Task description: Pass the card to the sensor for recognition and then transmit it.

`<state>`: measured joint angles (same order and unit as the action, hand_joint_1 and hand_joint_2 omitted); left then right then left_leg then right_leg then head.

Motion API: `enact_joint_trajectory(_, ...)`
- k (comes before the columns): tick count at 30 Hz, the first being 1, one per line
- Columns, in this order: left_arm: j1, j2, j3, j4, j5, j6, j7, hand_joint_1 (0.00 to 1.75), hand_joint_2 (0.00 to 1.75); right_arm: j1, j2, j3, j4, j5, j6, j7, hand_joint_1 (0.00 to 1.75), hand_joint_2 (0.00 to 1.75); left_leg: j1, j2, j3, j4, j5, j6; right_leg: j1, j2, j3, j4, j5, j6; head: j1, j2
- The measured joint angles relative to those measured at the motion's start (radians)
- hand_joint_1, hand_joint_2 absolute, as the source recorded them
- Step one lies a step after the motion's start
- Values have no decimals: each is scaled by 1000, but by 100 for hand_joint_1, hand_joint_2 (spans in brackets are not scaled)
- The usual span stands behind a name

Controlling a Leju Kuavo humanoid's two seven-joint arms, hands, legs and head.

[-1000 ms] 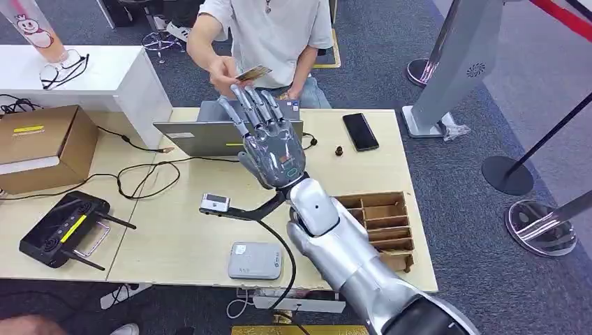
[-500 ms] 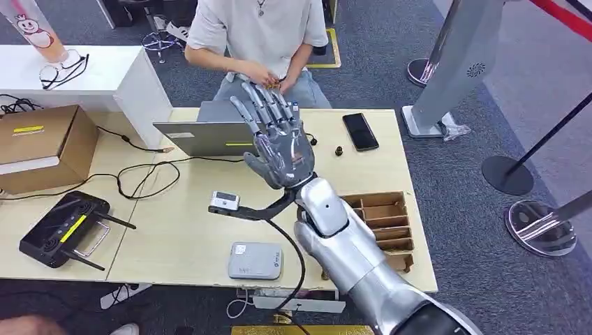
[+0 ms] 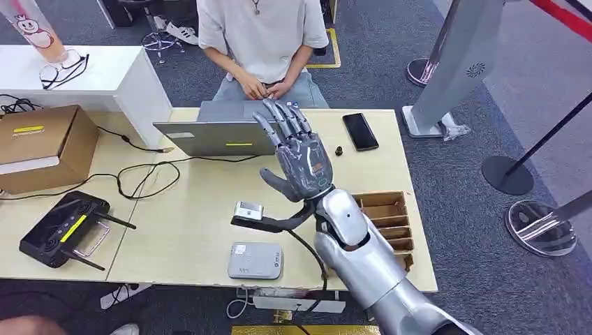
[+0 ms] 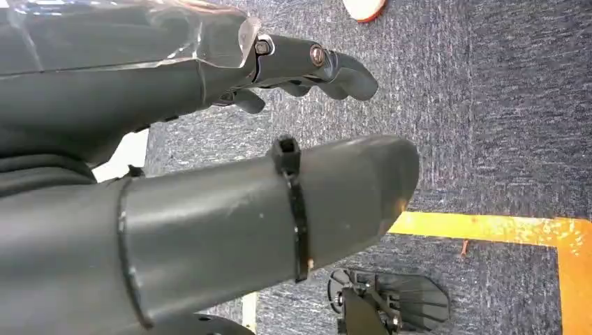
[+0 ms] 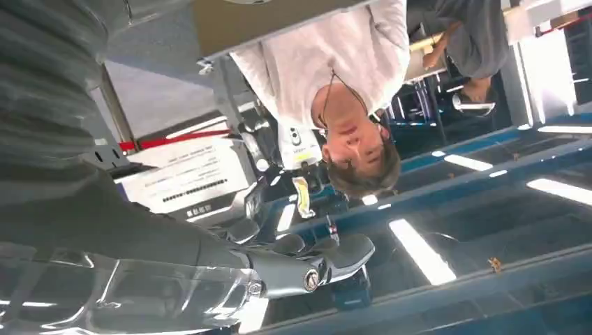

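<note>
1. One arm is raised over the table (image 3: 174, 209). The right hand (image 3: 300, 164) stands upright with its fingers spread wide, and there is nothing in it.
2. A second ago its fingertips met a card that the person (image 3: 262, 35) across the table was taking hold of. Since then the right hand has drawn back toward the robot, away from the laptop (image 3: 216, 132).
3. The card cannot be made out now. The person's hands (image 3: 264, 88) have dropped together at the lap. The card is probably there, but it is too small or too hidden to tell.
4. The grey reader (image 3: 255, 260) lies flat near the table's front edge, on the robot's side of the raised hand and apart from it. Nothing rests on it.
5. The left hand (image 4: 105, 105) hangs above the carpet, thumb and fingers apart, holding nothing.
6. Also on the table are a black phone (image 3: 360, 131) beyond the hand and a wooden tray (image 3: 384, 216) of compartments beside the forearm.
7. Judgement: the handover looks complete, since the card has left the robot's fingers and the arm is retreating. If the scan was already made, little is left but to lower the arm. Whether the scan was made cannot be judged from this moment.
</note>
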<state>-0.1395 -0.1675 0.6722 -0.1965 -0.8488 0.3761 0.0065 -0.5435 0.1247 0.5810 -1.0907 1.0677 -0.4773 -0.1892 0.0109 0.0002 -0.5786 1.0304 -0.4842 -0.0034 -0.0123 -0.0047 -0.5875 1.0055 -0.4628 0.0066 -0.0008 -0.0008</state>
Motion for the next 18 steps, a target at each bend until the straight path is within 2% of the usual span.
enact_joint_trajectory(18,16,8,3,0,31,3,-13,0,0,100,-121,2,-146,-10,90,21,0,175,0,0,0,0,0,0,0,0,0,0,0,0,0,0)
